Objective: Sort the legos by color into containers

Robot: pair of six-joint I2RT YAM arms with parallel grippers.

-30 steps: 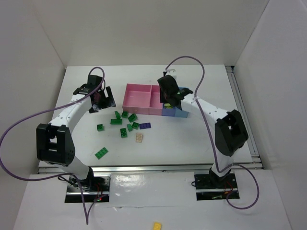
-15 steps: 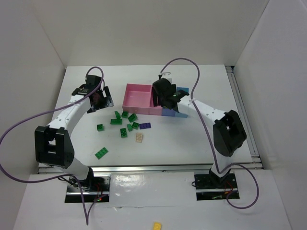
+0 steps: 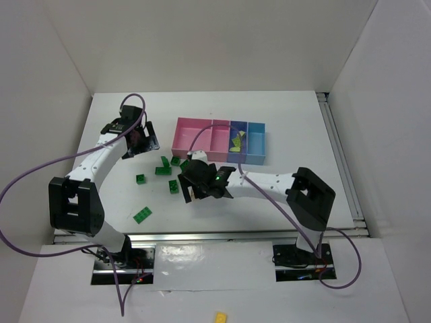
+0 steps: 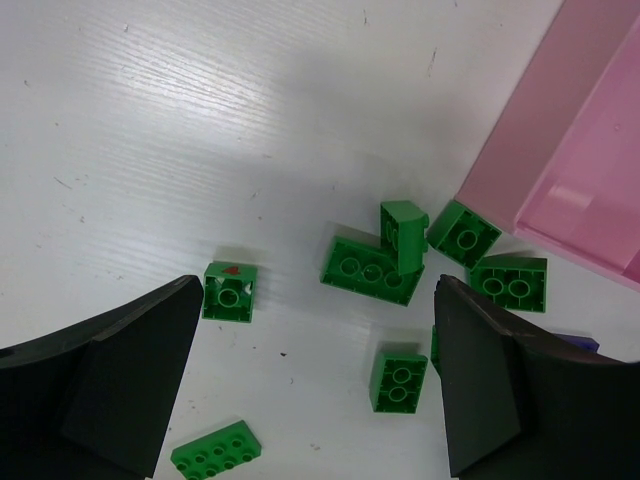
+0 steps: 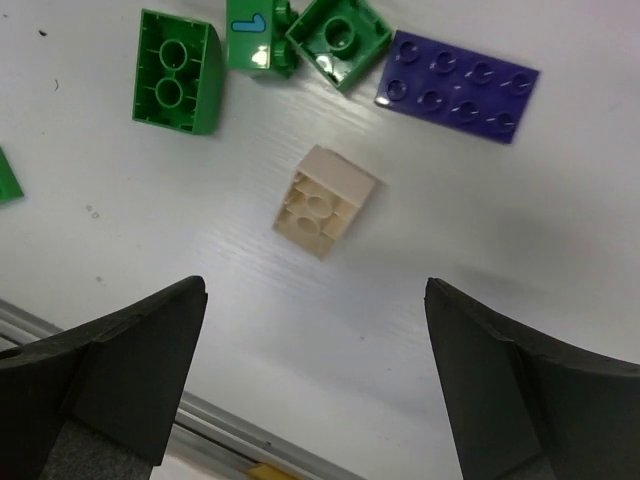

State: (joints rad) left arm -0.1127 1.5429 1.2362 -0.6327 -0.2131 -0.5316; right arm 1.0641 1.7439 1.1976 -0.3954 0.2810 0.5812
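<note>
Several green legos [image 3: 163, 167] lie loose on the white table in front of the containers [image 3: 202, 140], a joined tray of pink, blue and light-blue compartments. Pale yellow-green legos [image 3: 237, 140] sit in the blue compartment. My right gripper [image 5: 315, 300] is open and empty, hovering above a beige lego [image 5: 326, 200], with a purple lego [image 5: 458, 86] and green legos [image 5: 178, 85] beyond it. My left gripper [image 4: 320, 300] is open and empty too, above green legos [image 4: 372, 270] next to the pink container wall [image 4: 530, 140]. From above, the right gripper [image 3: 194, 188] partly hides the beige lego.
Single green legos lie apart at the left [image 3: 140, 178] and the near left [image 3: 142, 214]. A metal rail [image 3: 215, 235] runs along the table's near edge. White walls enclose the table. A yellow brick [image 3: 220, 315] lies off the table at the bottom.
My right gripper opened and swung from the blue compartment down to the loose legos near the beige one. Yellow-green legos now show in the blue compartment. The left arm barely moved.
</note>
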